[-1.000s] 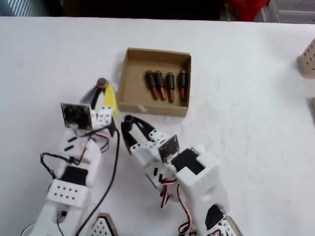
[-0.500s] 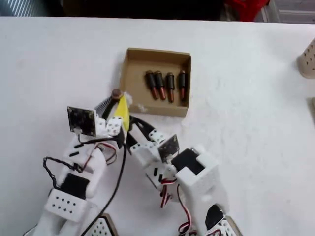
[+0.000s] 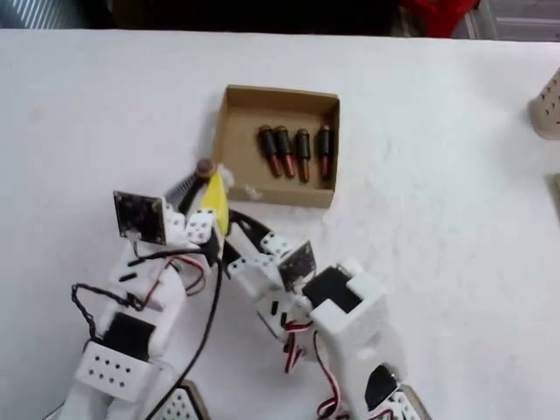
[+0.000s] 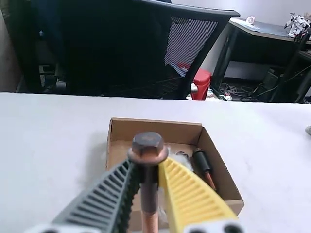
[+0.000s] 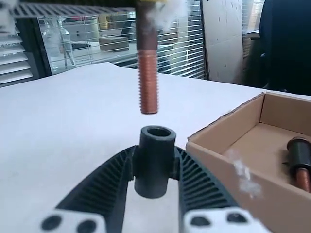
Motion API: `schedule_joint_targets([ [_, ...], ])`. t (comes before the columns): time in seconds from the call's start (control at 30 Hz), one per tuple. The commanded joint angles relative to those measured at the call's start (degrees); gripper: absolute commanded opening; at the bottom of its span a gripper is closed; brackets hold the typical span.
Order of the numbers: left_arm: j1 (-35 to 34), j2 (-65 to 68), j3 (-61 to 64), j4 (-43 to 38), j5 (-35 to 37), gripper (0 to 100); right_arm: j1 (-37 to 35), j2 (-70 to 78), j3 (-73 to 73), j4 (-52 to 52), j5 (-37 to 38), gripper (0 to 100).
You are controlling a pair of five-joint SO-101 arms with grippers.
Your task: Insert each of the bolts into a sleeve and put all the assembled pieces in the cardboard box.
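Left gripper (image 4: 146, 165) clamps bolt (image 4: 147, 145) upright, head up. Its threaded tip hangs just above, not touching, the mouth of sleeve (image 5: 155, 141), which right gripper (image 5: 154, 167) pinches upright. Box (image 3: 234, 144) just beyond holds four assembled pieces (image 3: 293, 153).

A white table top (image 3: 455, 262) spreads across the scene. At its right edge sits a beige perforated block (image 3: 547, 109). Beyond the far edge stand a black mesh-backed office chair (image 4: 189, 43), a red container (image 4: 200, 77) beneath it and, farther right, a dark desk (image 4: 272, 34).
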Motion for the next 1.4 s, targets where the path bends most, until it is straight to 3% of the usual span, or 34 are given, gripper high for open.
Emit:
schedule_joint_targets([
  [0.0,2.7,-1.5,-2.0,-1.7,-4.2,2,-0.3,-0.3,-1.1,0.0,0.7,1.6],
  [0.13,5.4,-1.6,-1.3,-1.0,-4.7,2,-0.3,-0.3,-1.1,0.0,0.7,1.6],
  [0.9,3.6,-1.8,2.5,-1.3,-8.8,2,-0.3,-0.3,-1.1,0.0,0.7,1.6],
  [1.13,0.0,-1.6,-0.1,-2.5,-8.5,2,-0.3,-0.3,-1.1,0.0,0.7,1.6],
  [1.37,2.9,-1.5,0.6,-0.5,-8.5,2,-0.3,-0.3,-1.1,0.0,0.7,1.6],
])
